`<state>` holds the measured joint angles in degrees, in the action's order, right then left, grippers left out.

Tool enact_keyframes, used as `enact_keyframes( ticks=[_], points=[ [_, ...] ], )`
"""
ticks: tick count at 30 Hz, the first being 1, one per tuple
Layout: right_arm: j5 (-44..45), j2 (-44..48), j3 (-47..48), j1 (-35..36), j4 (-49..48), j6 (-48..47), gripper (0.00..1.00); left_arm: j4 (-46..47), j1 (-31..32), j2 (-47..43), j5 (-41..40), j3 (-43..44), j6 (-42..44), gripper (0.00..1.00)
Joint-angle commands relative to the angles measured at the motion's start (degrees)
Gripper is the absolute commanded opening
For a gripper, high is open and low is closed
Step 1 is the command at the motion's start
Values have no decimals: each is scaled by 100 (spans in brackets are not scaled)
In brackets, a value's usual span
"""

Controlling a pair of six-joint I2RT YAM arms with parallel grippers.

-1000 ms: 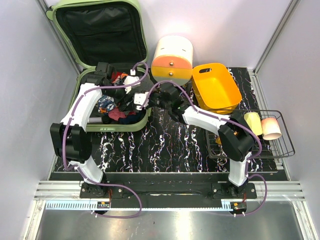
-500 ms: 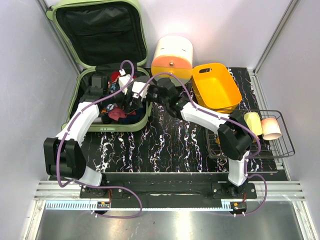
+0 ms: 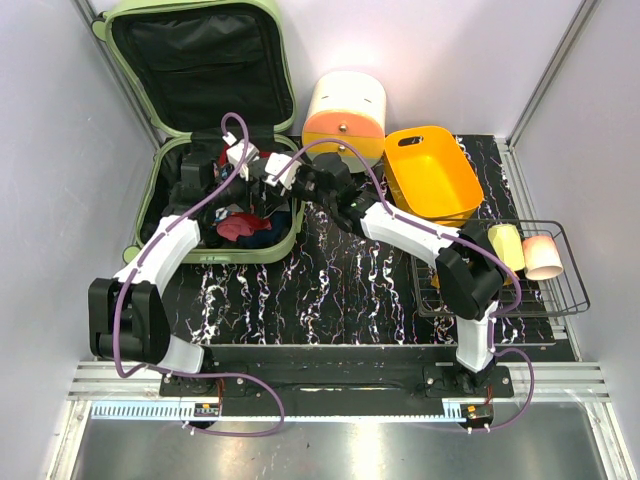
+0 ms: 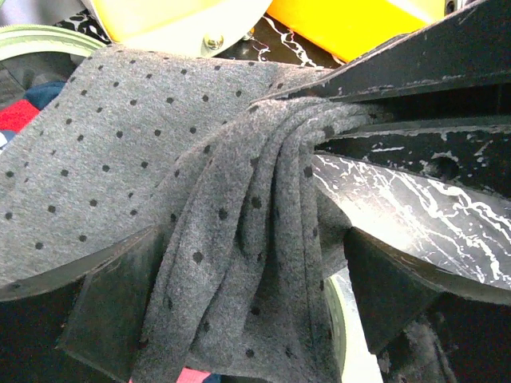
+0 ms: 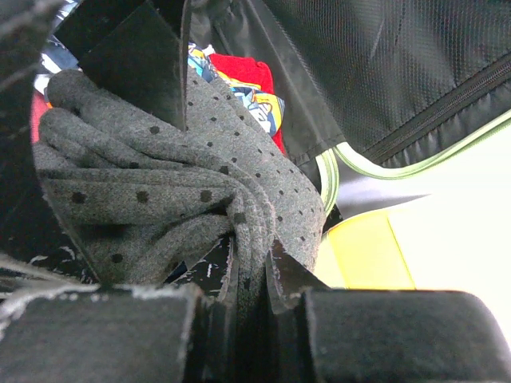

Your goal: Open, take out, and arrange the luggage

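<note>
The pale green luggage (image 3: pixel 152 205) lies open at the back left, its black-lined lid (image 3: pixel 200 60) leaning on the wall. Clothes fill the lower shell. A grey cloth with black dots (image 4: pixel 160 159) hangs between the two grippers over the shell's right rim. My right gripper (image 3: pixel 288 176) is shut on a bunched fold of it, seen in the right wrist view (image 5: pixel 251 267). My left gripper (image 3: pixel 250 165) is open, its fingers (image 4: pixel 104 303) wide apart on either side of the hanging cloth (image 5: pixel 160 191).
A cream-and-orange drawer box (image 3: pixel 345 115) stands behind the grippers. An orange bin (image 3: pixel 430 175) sits to its right. A wire basket (image 3: pixel 560 290) at the right edge holds a yellow and a pink item. Red (image 3: pixel 240 225) and blue clothes lie in the shell.
The left arm turned its gripper near the suitcase's right rim. The right gripper barely moved. The grey cloth now hangs between them.
</note>
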<state>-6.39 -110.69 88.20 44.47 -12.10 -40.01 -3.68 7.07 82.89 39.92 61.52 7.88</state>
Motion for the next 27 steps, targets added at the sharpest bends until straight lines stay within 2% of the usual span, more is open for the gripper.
enact_keyframes(
  ticks=[1, 6, 10, 12, 15, 19, 20, 23, 27],
  points=[
    [288, 22, 373, 0, -196, 257, 0, 825, 22, -274, 174, -210, -673, 99],
    [305, -5, 373, 18, -205, 292, 0, 1142, 206, -370, -203, -386, -770, 99],
    [323, -5, 426, 36, -179, 353, 0, 1133, 251, -318, -1133, -447, -770, 99],
    [332, 13, 452, 36, -161, 371, 0, 1037, 251, -265, -1346, -448, -762, 95],
    [376, 56, 417, 36, -170, 380, 0, 677, 173, -238, -1453, -298, -543, 80],
    [428, 188, 189, 1, -240, 178, 0, 378, -126, -335, -787, -175, -261, 57],
    [420, 223, 84, -8, -267, 152, 0, 264, -170, -353, -654, -149, -87, 47],
    [358, 303, -13, -52, -241, 55, 0, -176, -294, -309, -346, 62, 265, 34],
    [52, 434, -75, -79, -30, -85, 2, -562, -364, -186, -73, 325, 573, 11]
  ],
)
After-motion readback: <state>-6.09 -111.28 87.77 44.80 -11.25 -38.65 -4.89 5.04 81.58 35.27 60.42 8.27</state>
